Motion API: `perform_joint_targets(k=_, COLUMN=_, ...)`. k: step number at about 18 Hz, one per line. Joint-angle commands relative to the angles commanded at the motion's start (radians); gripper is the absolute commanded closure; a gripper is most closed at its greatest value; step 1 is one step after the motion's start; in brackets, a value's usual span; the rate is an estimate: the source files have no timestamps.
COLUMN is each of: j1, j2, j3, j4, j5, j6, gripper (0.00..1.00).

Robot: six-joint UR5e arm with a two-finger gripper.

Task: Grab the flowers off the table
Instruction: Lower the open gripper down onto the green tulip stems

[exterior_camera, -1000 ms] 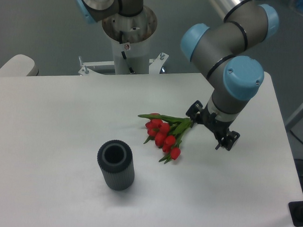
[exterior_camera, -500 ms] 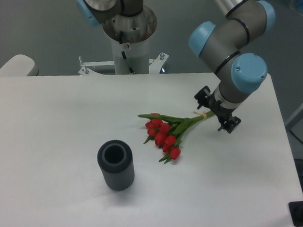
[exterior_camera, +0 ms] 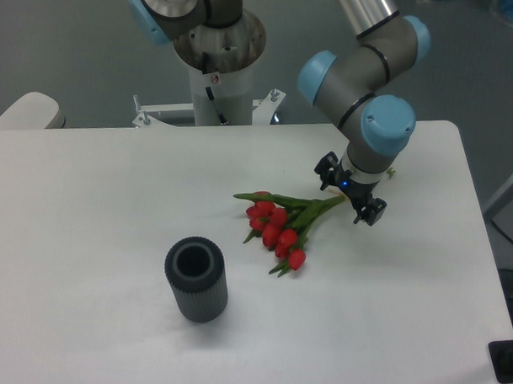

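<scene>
The flowers (exterior_camera: pixel 280 223), a bunch of small red tulip buds with green leaves, lie on the white table (exterior_camera: pixel 105 195) right of its middle. Their bound green stems point up and to the right. My gripper (exterior_camera: pixel 347 193) hangs low over the stem ends, its black fingers (exterior_camera: pixel 327 170) spread on either side of them. The gripper is open, and the stem tips show past its right side. The bunch rests flat on the tabletop.
A dark grey ribbed cylinder (exterior_camera: pixel 195 279) stands upright on the table, front left of the flowers. The arm's mounting column (exterior_camera: pixel 219 68) rises behind the table's far edge. The table's right edge runs close to the gripper.
The gripper has moved left and toward the back, from beside the stem ends to over them. The flowers and the cylinder have not moved.
</scene>
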Motion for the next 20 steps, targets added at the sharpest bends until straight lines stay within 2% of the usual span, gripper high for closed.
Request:
perform_joint_targets(k=6, j1=-0.015, j2=0.052, j3=-0.052, j4=0.002, j5=0.004, j6=0.003, gripper=0.0)
perform_joint_targets(k=11, j1=-0.015, j2=0.055, j3=-0.066, j4=0.008, j5=0.004, j6=0.014, gripper=0.0)
perform_joint_targets(k=16, j1=-0.012, j2=0.049, j3=-0.087, j4=0.06, j5=0.009, j6=0.075, gripper=0.0)
perform_joint_targets(k=20, j1=-0.008, j2=0.034, j3=-0.114, j4=0.138, j5=0.009, j6=0.1, gripper=0.0)
